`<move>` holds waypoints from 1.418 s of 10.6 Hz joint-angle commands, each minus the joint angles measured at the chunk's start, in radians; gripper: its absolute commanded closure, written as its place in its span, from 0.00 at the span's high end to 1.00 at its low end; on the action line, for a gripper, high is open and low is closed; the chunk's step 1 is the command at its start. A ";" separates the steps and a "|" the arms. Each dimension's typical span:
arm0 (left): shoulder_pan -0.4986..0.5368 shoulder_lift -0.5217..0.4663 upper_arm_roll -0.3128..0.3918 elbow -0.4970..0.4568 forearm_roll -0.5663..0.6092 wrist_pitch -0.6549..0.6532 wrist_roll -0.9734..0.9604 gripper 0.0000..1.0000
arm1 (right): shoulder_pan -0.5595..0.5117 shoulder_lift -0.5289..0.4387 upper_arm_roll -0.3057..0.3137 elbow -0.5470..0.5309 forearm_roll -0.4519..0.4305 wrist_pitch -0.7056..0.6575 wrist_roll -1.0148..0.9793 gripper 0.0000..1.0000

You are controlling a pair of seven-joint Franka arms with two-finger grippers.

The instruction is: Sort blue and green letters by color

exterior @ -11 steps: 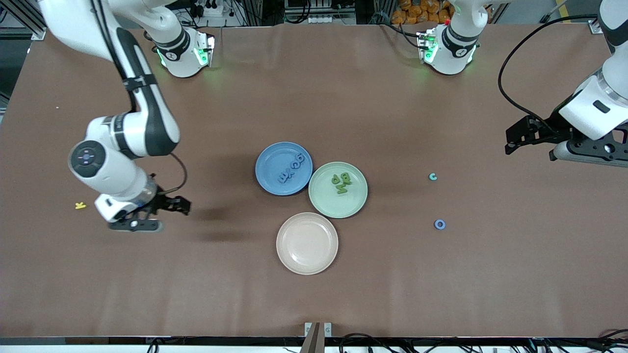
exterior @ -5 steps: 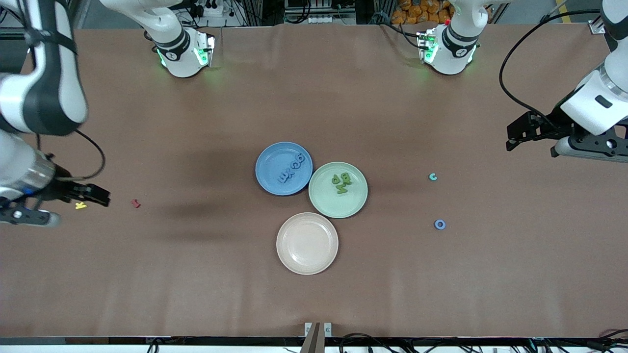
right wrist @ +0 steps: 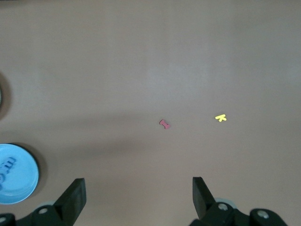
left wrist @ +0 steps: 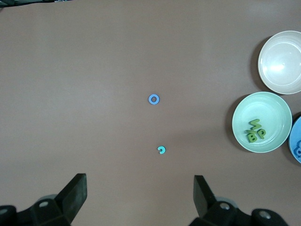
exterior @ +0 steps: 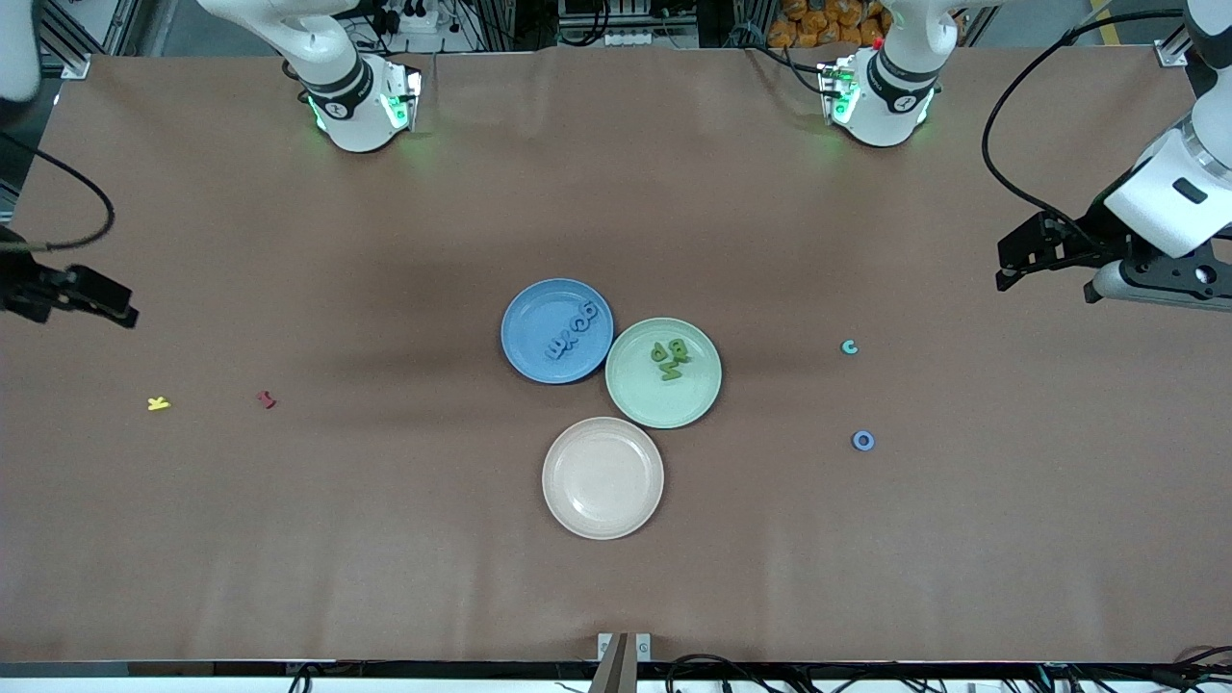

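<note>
Several blue letters (exterior: pixel 573 332) lie on the blue plate (exterior: pixel 527 327) mid-table. Green letters (exterior: pixel 671 359) lie on the pale green plate (exterior: pixel 640 390) beside it. A loose blue ring-shaped letter (exterior: pixel 862 441) and a teal letter (exterior: pixel 849 347) rest on the table toward the left arm's end; the left wrist view shows the blue ring (left wrist: pixel 154 99) and the teal one (left wrist: pixel 161 150). My left gripper (exterior: pixel 1006 269) hangs open and empty over the table at that end. My right gripper (exterior: pixel 115 303) hangs open and empty over the right arm's end.
An empty beige plate (exterior: pixel 603 477) sits nearer the front camera than the two other plates. A yellow letter (exterior: pixel 158 404) and a dark red letter (exterior: pixel 267 399) lie toward the right arm's end; both show under my right gripper (right wrist: pixel 138 195).
My right arm has swung up and away toward its end of the table, uncovering the dark red letter. My left arm has drifted slightly. Letters and plates have not moved.
</note>
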 commanded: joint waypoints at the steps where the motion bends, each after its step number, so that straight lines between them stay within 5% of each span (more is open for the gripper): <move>1: 0.008 -0.015 0.006 -0.004 -0.028 -0.015 0.019 1.00 | -0.013 -0.074 0.019 0.022 -0.001 -0.138 0.008 1.00; 15: 0.025 -0.022 0.020 0.014 0.029 -0.073 0.016 1.00 | -0.062 -0.070 0.065 -0.013 0.003 -0.084 0.010 1.00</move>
